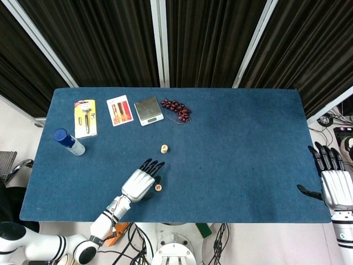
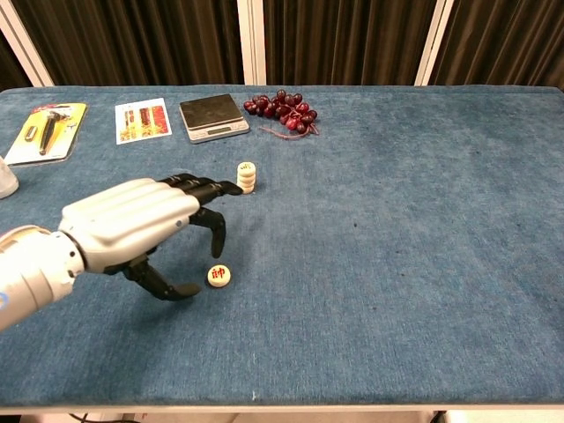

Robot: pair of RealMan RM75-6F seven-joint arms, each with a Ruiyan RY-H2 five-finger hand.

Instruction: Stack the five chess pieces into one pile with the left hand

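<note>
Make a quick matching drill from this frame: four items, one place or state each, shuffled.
Items:
1 left hand
2 pile
3 loose piece
4 grapes

Places/states:
A flat on the cloth, beside the thumb
B far edge, right of the scale
C open, fingers over the near cloth
D upright, mid-table, untouched

Pairs: 1-C, 2-D, 3-A, 4-B

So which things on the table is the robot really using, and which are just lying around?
Being used:
- left hand, open, reaching for the loose piece
- loose chess piece
- pile of chess pieces

Just lying around:
- grapes
- scale
- picture card
- yellow tool pack
- blue-capped bottle
- right hand, idle at the table edge
</note>
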